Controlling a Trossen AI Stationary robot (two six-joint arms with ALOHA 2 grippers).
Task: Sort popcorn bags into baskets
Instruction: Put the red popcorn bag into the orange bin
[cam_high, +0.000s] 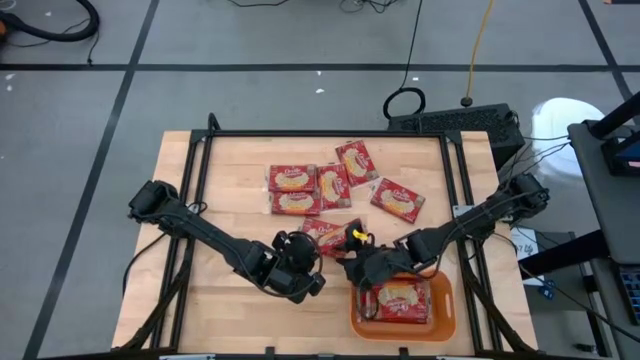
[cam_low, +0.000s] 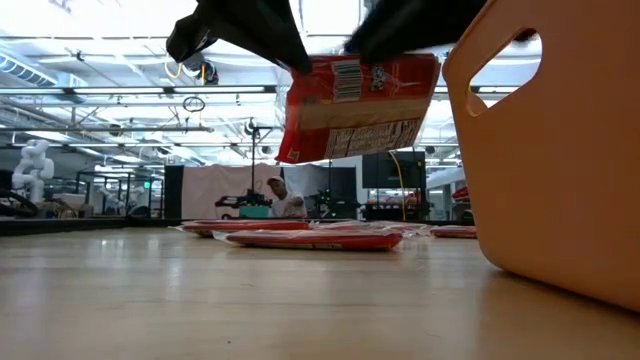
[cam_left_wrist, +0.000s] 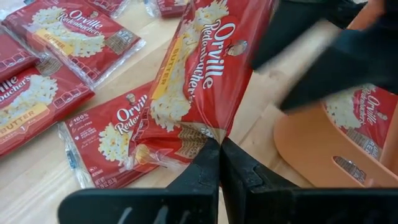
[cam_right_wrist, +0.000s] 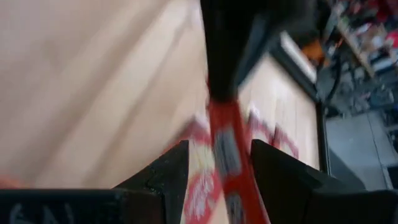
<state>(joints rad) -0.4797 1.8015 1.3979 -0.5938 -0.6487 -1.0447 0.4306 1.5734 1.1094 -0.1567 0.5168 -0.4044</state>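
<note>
Left wrist view: the left gripper (cam_left_wrist: 220, 144) pinches one popcorn bag (cam_left_wrist: 199, 81) by its edge, up off the table (cam_left_wrist: 37, 186).

Only this view lets you read the bag: "Orville Redenbacher's" and "BUTTER". The low view shows a barcode on the lifted bag instead. The right wrist view shows the right gripper (cam_right_wrist: 219, 163) with its jaws partly open and the bag's thin edge between them, not squeezed. Just beside the jaws is the orange basket (cam_high: 440, 325), with a bag (cam_high: 400, 298) already inside. More bags (cam_high: 293, 178) lie flat farther off.
</note>
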